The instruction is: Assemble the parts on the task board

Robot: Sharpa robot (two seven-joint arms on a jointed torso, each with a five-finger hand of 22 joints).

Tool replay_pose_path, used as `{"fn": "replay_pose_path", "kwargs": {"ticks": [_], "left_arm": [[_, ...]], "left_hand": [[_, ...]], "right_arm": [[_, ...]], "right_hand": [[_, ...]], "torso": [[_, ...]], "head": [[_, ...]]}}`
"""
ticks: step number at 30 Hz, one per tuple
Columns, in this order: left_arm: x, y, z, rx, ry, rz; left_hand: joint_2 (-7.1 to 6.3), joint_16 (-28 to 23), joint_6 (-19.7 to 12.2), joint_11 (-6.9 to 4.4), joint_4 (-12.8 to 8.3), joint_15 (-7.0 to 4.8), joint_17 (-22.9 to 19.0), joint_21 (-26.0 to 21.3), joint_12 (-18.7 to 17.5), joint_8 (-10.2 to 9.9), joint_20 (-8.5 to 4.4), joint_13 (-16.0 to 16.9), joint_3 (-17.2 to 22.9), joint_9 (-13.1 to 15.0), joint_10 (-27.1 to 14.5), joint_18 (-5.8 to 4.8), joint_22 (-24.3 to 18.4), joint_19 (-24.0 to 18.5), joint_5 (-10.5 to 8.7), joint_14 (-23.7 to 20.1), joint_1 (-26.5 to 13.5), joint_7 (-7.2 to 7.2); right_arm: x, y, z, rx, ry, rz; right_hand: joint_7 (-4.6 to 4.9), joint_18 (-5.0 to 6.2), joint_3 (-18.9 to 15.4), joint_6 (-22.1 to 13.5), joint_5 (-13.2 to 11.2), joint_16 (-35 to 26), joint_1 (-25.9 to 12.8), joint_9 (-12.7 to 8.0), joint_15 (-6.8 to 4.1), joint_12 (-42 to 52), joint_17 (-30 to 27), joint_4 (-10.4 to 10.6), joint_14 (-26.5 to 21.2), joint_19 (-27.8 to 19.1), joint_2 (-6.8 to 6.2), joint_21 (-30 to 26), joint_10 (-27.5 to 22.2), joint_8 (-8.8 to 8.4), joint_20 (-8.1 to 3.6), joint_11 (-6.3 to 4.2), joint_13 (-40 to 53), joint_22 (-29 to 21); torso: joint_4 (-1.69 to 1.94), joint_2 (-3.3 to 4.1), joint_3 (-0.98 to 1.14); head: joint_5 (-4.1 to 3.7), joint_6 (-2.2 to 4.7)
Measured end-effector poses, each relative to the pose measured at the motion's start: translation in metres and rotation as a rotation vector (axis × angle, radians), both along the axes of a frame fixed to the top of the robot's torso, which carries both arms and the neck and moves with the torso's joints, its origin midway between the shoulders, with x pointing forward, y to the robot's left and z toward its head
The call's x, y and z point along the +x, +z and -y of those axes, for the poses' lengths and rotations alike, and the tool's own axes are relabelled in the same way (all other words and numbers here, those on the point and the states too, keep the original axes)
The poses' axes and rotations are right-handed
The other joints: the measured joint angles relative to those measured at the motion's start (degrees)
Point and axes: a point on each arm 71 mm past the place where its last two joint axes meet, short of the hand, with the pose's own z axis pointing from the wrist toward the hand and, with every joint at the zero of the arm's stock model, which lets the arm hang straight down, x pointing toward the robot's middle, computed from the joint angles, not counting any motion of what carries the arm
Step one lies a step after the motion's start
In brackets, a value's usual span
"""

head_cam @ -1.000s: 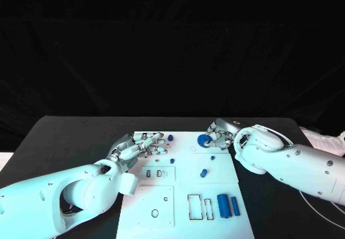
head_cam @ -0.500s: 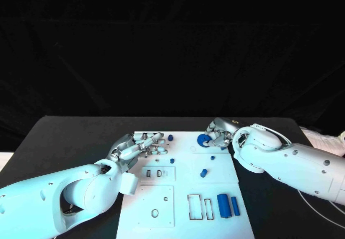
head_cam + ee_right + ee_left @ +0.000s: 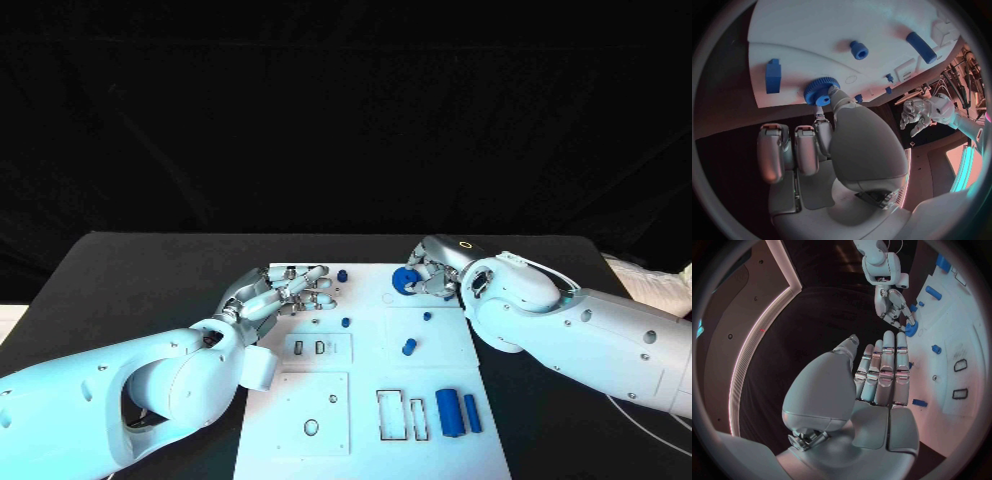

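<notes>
A black surface [image 3: 144, 270] carries the white task board [image 3: 368, 375], with a dark backdrop behind it.

The right robot hand [image 3: 433, 270] is at the board's far right corner, its fingertips closed round a blue toothed gear [image 3: 407, 281] that sits on the board; the right wrist view shows a fingertip [image 3: 834, 95] pressed against the gear's hub [image 3: 821, 90]. The left robot hand [image 3: 281, 292] lies over the board's far left part, fingers held straight and side by side, holding nothing; they do not touch the board.

Other blue parts lie on the board. A small peg [image 3: 342, 276] stands between the two hands, near the board's far edge. A second small peg [image 3: 345, 323] is just nearer than the left hand's fingertips. A tiny blue piece [image 3: 426, 317] lies just nearer than the gear, and a short cylinder [image 3: 408, 347] lies closer to the board's middle. Two long blue bars [image 3: 459, 412] lie side by side at the board's near right, just beside two rectangular slots [image 3: 400, 415]. An oval hole [image 3: 310, 428] is at the board's near left.
</notes>
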Motion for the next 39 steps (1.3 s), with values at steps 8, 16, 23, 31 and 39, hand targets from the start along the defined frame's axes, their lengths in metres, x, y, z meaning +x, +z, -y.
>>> {"fn": "replay_pose_path", "kwargs": {"ticks": [8, 16, 23, 31, 39], "left_arm": [[0.001, 0.000, 0.000, 0.001, 0.002, 0.000], [0.002, -0.001, -0.003, -0.001, 0.009, -0.005], [0.004, -0.002, -0.005, -0.008, 0.020, -0.016], [0.004, -0.003, -0.006, -0.014, 0.024, -0.022], [0.004, -0.003, -0.005, -0.018, 0.024, -0.025]], "left_hand": [[0.00, 0.00, 0.00, 0.00, 0.00, 0.00, -0.01, 0.00, 0.00, 0.00, 0.00, 0.00, 0.00, 0.00, 0.00, 0.00, 0.00, 0.00, 0.00, 0.00, 0.00, 0.00], [0.00, 0.00, 0.00, 0.00, 0.00, 0.00, -0.01, 0.00, 0.00, 0.00, 0.00, 0.00, 0.00, 0.00, 0.00, 0.00, 0.01, 0.00, 0.00, 0.00, 0.00, 0.00], [0.00, 0.00, 0.00, 0.00, 0.00, 0.00, -0.01, 0.00, 0.00, 0.00, 0.00, 0.00, 0.00, 0.00, 0.00, -0.01, 0.01, 0.00, 0.00, 0.00, 0.00, 0.00], [0.00, 0.00, 0.00, 0.00, 0.00, 0.00, -0.02, 0.00, 0.00, 0.00, 0.00, 0.00, 0.00, 0.00, 0.00, 0.00, 0.01, 0.00, 0.00, 0.00, 0.00, 0.00], [0.00, 0.00, 0.00, 0.00, 0.00, 0.00, -0.02, 0.00, 0.00, 0.00, 0.00, 0.00, 0.00, 0.00, 0.00, 0.00, 0.01, 0.00, 0.00, 0.00, 0.00, 0.00]], "right_arm": [[-0.010, 0.006, -0.013, 0.005, 0.042, 0.053], [-0.027, 0.017, -0.042, 0.032, 0.120, 0.096], [-0.034, 0.021, -0.074, 0.044, 0.180, 0.117], [-0.035, 0.013, -0.096, 0.032, 0.212, 0.111], [-0.030, 0.005, -0.107, 0.014, 0.214, 0.097]], "right_hand": [[-0.01, 0.00, 0.56, -0.01, -0.14, 0.22, -0.12, -0.01, -0.40, 0.39, -0.01, 0.27, 0.01, 0.61, 0.12, 0.26, 0.37, 0.00, -0.20, -0.01, 0.04, 0.00], [-0.04, 0.00, 0.77, -0.04, 0.39, 0.22, -0.94, -0.04, -0.40, 0.44, -0.01, 0.48, 0.01, 0.81, 0.93, 0.50, 0.38, 0.00, 0.00, -0.01, 0.10, -0.01], [-0.12, 0.00, 0.77, -0.12, 0.38, 0.22, -1.08, -0.04, -0.40, 0.44, -0.02, 0.49, 0.01, 1.01, 1.07, 0.49, 0.37, 0.00, -0.20, -0.01, 0.14, 0.03], [-0.19, 0.00, 0.76, -0.19, 0.36, 0.22, -1.10, -0.04, -0.39, 0.44, -0.02, 0.49, 0.01, 1.01, 1.08, 0.49, 0.37, 0.00, -0.20, 0.00, 0.10, 0.03], [-0.09, 0.00, 0.76, -0.09, 0.31, 0.22, -1.16, -0.04, -0.39, 0.45, -0.02, 0.50, 0.01, 1.01, 1.13, 0.49, 0.37, 0.00, -0.20, 0.00, 0.11, 0.03]], "torso": [[0.14, 0.02, -0.04], [0.09, 0.01, -0.07], [0.14, 0.04, -0.12], [0.03, 0.05, -0.05], [0.00, 0.08, 0.03]], "head": [[0.25, 0.12], [0.66, 0.29], [0.86, 0.14], [1.06, 0.08], [1.15, -0.04]]}}
